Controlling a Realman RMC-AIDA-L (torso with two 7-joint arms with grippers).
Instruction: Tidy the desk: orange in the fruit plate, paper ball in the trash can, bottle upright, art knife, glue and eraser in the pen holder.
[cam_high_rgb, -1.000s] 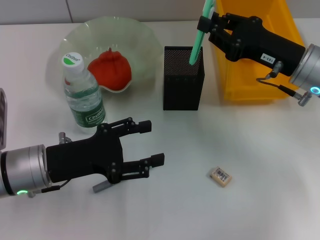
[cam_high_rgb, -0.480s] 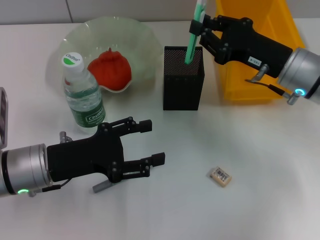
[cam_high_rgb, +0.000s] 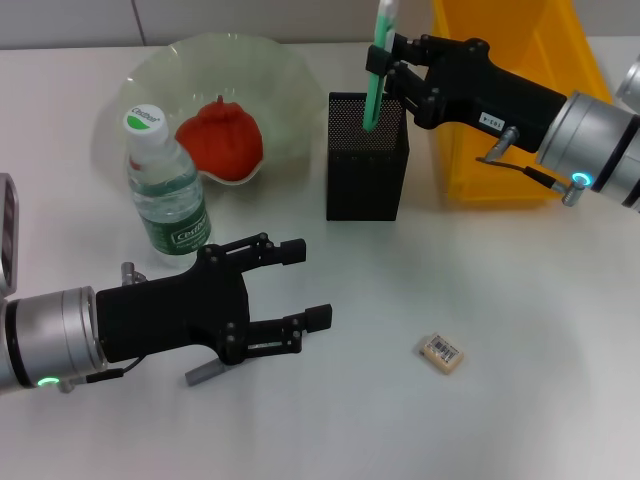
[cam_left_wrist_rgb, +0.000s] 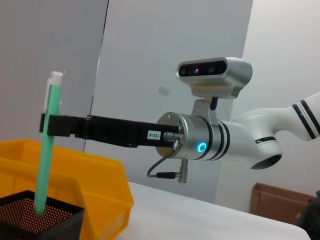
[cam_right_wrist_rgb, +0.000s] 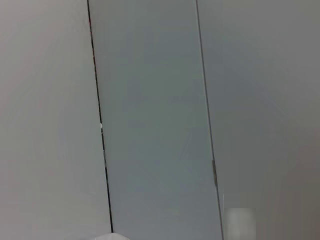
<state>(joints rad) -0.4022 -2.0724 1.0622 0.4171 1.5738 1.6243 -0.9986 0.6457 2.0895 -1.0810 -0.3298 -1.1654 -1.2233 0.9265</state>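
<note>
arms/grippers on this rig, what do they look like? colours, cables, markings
Both alike: matte black linkage grippers with two slim fingers, on silver cylindrical wrists with a glowing light ring. Left gripper shows a green ring. Right gripper carries a small white printed label, a thin black cable looping under the wrist, and a white forearm with black stripes.

Black gripper (cam_high_rgb: 390, 68), silver wrist, green ring light.

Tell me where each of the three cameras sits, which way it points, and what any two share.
Head view: looks down at the desk; left claw open, right claw gripping the green stick over the pen holder.
Left wrist view: looks across at the right claw, stick, holder; shared with head.
Right wrist view: only wall.
</note>
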